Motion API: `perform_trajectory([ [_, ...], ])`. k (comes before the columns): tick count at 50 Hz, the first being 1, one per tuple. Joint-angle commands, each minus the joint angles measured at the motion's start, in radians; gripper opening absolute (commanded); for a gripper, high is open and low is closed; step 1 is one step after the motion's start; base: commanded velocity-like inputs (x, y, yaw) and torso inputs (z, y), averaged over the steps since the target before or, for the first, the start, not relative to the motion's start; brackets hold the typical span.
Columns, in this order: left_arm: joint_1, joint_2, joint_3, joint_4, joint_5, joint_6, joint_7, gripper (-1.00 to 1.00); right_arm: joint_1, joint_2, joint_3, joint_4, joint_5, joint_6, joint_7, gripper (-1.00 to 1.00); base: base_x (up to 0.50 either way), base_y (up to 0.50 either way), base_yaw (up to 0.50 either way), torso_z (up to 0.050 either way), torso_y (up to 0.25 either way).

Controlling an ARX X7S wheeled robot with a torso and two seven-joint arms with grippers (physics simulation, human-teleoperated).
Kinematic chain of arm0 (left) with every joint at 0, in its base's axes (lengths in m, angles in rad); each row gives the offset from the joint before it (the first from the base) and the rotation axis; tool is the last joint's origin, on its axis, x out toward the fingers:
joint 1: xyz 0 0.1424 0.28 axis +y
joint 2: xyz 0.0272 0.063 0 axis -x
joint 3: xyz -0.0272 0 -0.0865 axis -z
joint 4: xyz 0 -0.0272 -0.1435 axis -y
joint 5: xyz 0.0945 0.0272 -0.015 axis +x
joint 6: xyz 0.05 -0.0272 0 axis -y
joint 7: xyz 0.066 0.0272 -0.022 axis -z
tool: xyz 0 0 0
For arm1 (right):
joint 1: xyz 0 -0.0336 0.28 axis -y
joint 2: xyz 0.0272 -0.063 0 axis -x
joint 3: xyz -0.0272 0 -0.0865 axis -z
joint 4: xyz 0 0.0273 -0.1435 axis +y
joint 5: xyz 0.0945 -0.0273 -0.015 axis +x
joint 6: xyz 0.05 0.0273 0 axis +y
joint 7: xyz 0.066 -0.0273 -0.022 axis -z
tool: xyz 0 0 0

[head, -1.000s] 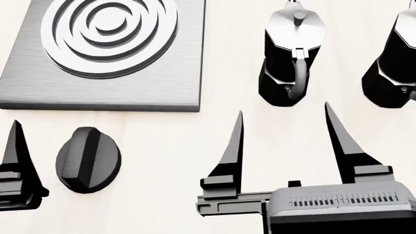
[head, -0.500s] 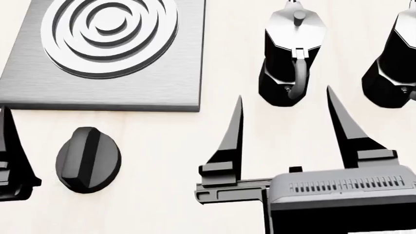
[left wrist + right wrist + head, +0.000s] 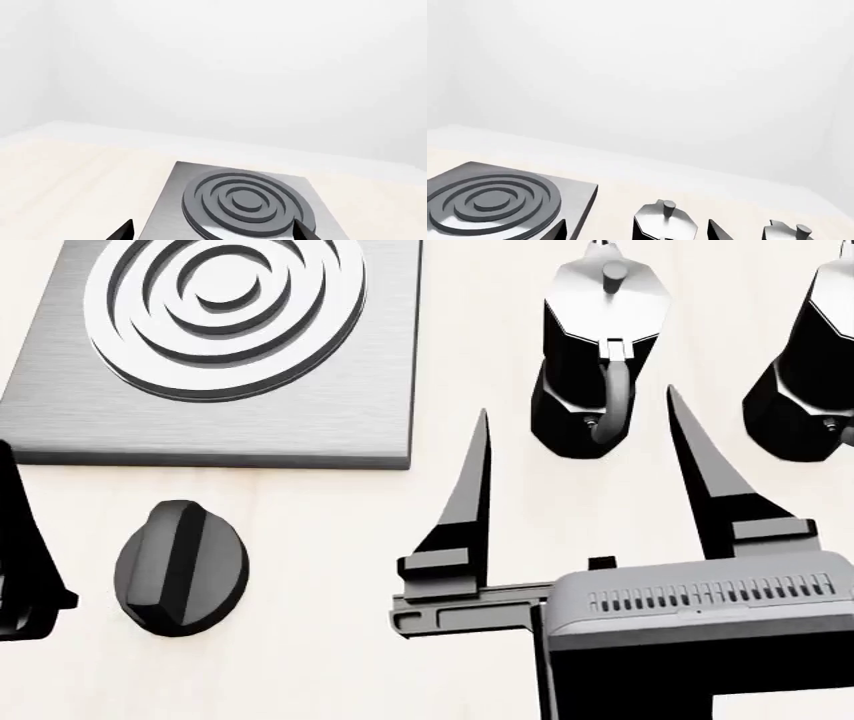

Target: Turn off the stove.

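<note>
Stove (image 3: pixel 227 420): top cropped by frame.
Knob (image 3: pixel 180 568): untouched.
Left gripper (image 3: pixel 210 234): fingers spread, mostly off-frame.
Right gripper (image 3: pixel 577 445): fingers spread, holding nothing.

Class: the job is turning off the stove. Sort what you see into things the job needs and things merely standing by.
Needed:
stove slab
black knob
left gripper
right gripper

Standing by:
near moka pot
far moka pot
table

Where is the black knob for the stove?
In the head view the knob sits on the pale table at the lower left, just in front of the stove slab's near edge. The left gripper's finger is beside it, not touching.
</note>
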Motion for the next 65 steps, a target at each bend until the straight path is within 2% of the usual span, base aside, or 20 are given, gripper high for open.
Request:
perform_trajectory([
  [1,-0.015,-0.004,-0.004,0.020,-0.018,-0.013,-0.011,1.00,0.030,-0.001,-0.004,-0.009,0.007,0.019,0.001,1.00,0.00,0.00,0.00,0.000,0.000],
  [39,-0.044,-0.023,-0.020,0.081,-0.071,-0.037,-0.042,1.00,0.083,0.001,-0.017,-0.043,0.023,0.060,0.012,1.00,0.00,0.00,0.00,0.000,0.000],
  [65,-0.077,-0.047,-0.047,0.135,-0.133,-0.059,-0.074,1.00,0.160,0.001,-0.022,-0.109,0.054,0.152,0.027,1.00,0.00,0.00,0.00,0.000,0.000],
])
